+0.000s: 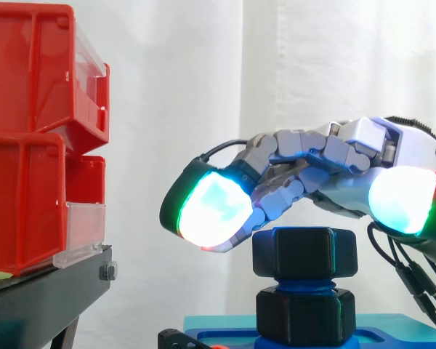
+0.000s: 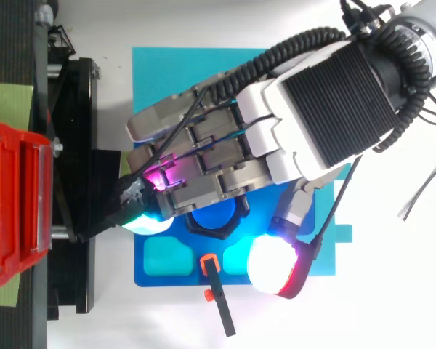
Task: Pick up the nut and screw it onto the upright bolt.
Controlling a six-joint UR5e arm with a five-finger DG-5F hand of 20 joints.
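Note:
A black nut point(image 1: 305, 252) sits on top of the upright blue bolt point(image 1: 305, 285), with a second black nut point(image 1: 305, 314) lower on the same bolt. From above, the bolt's blue top point(image 2: 212, 217) peeks out under the fingers. My hand point(image 1: 349, 156) reaches in from the right and hovers just over the top nut. Its fingers are stretched out to the left, past the nut, and one glowing fingertip point(image 1: 214, 207) hangs left of it. The thumb point(image 2: 272, 265) stands out to the side, apart from the nut. Nothing is held between the fingers and the thumb.
The bolt stands on a blue base point(image 2: 160, 254) lying on a teal mat point(image 2: 160, 73). Red bins point(image 1: 29, 145) on a black stand point(image 1: 43, 298) are close to the left of the fingertips. A black tool with an orange clip point(image 2: 218, 298) lies by the base's near edge.

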